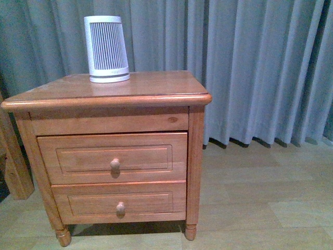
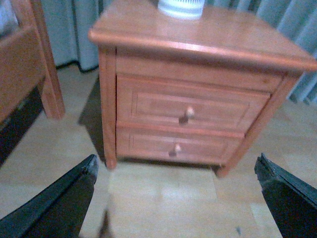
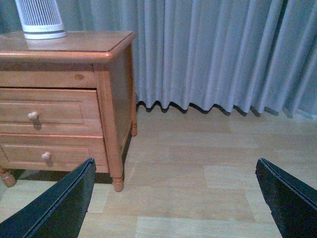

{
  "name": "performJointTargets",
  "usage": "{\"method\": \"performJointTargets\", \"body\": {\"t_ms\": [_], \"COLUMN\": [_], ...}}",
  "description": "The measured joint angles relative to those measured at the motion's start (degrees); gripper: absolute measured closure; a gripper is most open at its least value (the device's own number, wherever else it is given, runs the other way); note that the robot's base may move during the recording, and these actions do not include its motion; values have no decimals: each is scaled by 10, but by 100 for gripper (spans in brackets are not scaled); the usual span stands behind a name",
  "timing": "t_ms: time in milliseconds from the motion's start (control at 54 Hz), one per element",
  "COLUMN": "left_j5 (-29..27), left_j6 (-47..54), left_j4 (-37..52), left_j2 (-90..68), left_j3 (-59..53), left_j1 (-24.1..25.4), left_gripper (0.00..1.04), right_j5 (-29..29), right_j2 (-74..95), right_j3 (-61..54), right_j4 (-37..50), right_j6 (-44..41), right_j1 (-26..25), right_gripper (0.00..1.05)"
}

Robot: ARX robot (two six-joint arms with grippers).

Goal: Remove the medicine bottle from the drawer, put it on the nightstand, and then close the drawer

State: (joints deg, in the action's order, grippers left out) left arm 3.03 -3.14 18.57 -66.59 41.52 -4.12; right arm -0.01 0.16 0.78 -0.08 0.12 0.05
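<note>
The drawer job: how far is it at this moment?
Nothing looks done: the upper drawer is shut and the nightstand top holds only a ribbed device, no medicine bottle in sight. Nothing is in hand: the left gripper and right gripper hang open, empty, short of the nightstand. Left: open the drawer, lift the bottle out, place it, close.
</note>
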Motion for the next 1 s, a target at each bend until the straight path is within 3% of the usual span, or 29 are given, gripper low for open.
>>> {"method": "performJointTargets", "body": {"t_ms": [241,463,1000], "left_j5": [-28,-75,-81], "left_j6": [33,19,-1], "left_j4": [30,68,35], "left_j2": [-281,-505,-721], "left_j3": [144,251,487], "left_j1": [-76,-86,-106], "left_gripper": [7,7,7], "right_j5": [0,0,0], "right_j2": [0,0,0], "right_j3": [0,0,0], "right_j4": [0,0,0], "right_j6": [0,0,0], "right_j1": [0,0,0], "right_gripper": [7,7,7]}}
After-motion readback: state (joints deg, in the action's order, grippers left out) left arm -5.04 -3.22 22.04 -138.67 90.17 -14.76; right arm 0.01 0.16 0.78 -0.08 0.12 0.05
